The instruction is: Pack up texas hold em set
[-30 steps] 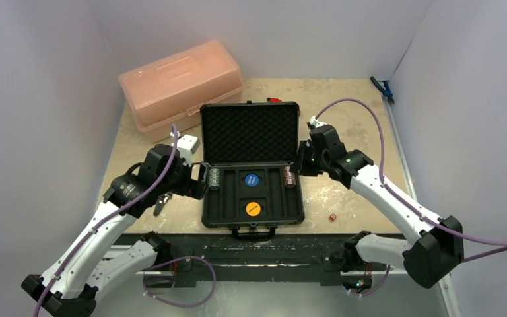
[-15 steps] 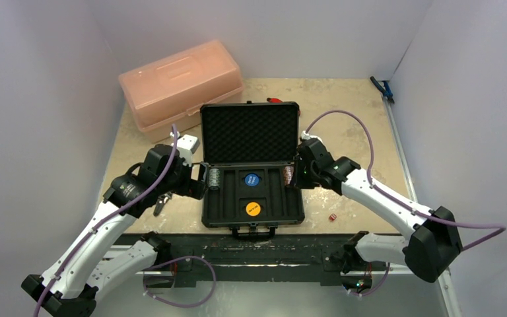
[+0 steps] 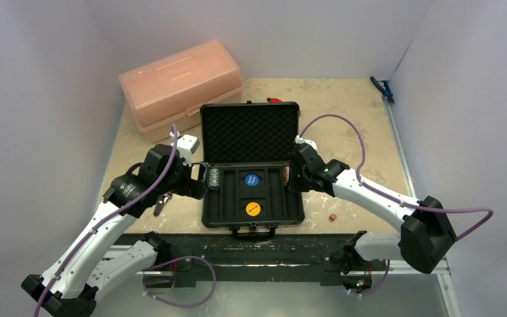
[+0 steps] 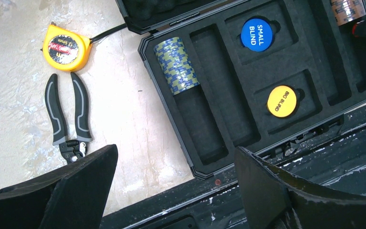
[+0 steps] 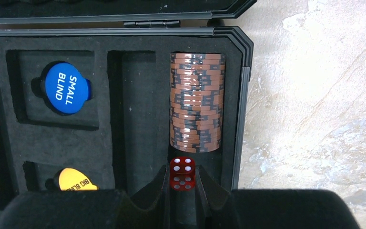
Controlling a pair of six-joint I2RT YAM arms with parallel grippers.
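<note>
The black case [image 3: 274,198] is laid open at the middle of the tabletop [image 3: 343,96]. A red die [image 5: 182,172] is clamped between the right fingers [image 5: 156,191] over the rightmost slot, just near of the brown-red chip stack [image 5: 196,102]. The left fingers [image 4: 81,186] are held wide apart and empty above the case's left edge.
</note>
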